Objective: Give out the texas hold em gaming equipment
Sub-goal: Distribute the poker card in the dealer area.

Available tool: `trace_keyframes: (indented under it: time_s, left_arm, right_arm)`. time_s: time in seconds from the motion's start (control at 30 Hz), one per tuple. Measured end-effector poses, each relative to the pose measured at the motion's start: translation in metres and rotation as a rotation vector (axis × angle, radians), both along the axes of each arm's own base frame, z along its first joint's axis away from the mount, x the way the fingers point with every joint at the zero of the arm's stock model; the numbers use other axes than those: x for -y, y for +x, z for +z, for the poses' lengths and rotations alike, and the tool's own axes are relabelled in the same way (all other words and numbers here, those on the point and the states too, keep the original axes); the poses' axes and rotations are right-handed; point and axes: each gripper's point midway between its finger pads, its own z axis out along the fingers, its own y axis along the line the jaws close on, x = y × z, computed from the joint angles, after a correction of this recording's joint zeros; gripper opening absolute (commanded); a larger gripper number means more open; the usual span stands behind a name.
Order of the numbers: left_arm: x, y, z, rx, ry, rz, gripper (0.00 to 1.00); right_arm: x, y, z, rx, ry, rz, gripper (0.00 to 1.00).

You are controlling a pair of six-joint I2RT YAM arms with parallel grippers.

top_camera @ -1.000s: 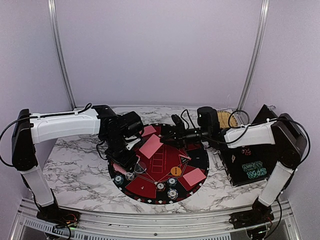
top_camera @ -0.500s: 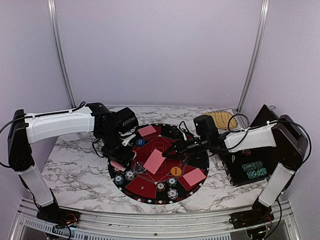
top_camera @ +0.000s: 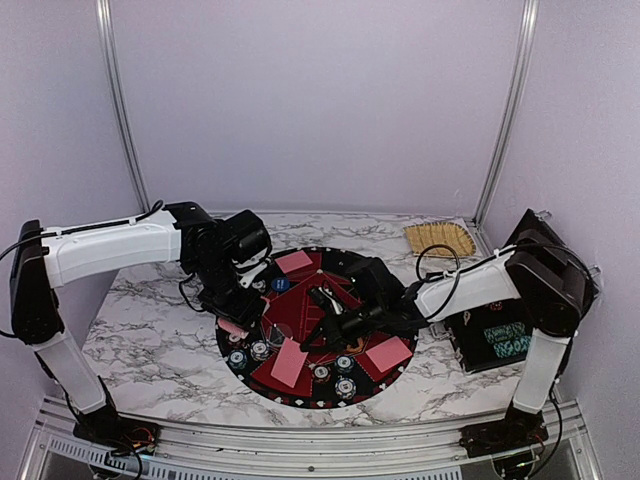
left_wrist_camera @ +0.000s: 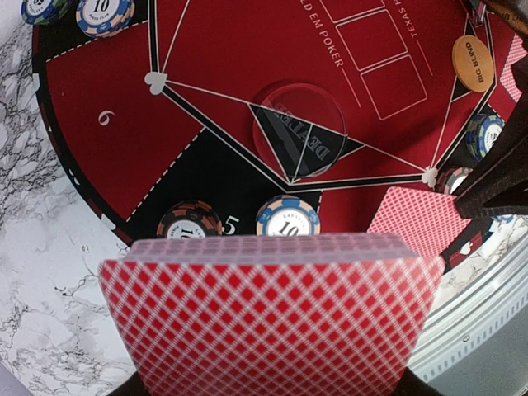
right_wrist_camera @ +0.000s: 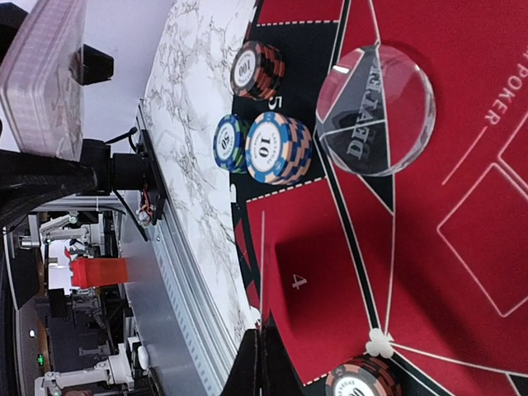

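The left gripper (top_camera: 243,318) pinched the card deck (left_wrist_camera: 268,318) at the mat (left_wrist_camera: 247,49)'s left edge. The right gripper (top_camera: 308,343), pressed together, held one card (top_camera: 288,362) above the mat.

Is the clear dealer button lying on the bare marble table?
No, the dealer button lies on the red-and-black mat.
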Motion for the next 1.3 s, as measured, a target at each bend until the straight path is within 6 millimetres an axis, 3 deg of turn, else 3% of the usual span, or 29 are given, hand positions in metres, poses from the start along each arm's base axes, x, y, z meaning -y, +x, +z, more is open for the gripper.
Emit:
trace_keyframes:
  time_s: [0.33, 0.5, 0.63, 0.93, 1.3]
  left_arm:
    - [-0.001, -0.001, -0.001, -0.004, 0.002, -0.001, 0.38]
    - [-0.001, -0.003, -0.003, -0.013, 0.004, -0.002, 0.38]
    - [-0.001, -0.003, -0.003, -0.014, 0.003, -0.002, 0.38]
    - [0.0, -0.004, -0.003, -0.02, -0.003, -0.004, 0.38]
    - [-0.001, -0.006, -0.005, -0.026, 0.0, -0.005, 0.38]
  right_arm:
    - [-0.016, -0.011, -0.017, -0.008, -0.029, 0.039, 0.0]
    - [-0.015, -0.012, -0.023, 0.0, -0.055, 0.039, 0.07]
    - [-0.016, -0.007, -0.024, 0.029, -0.079, 0.031, 0.18]
    - [-0.017, 0.001, -0.023, 0.085, -0.124, 0.02, 0.25]
    - [-0.009, -0.006, -0.036, 0.102, -0.214, 0.032, 0.31]
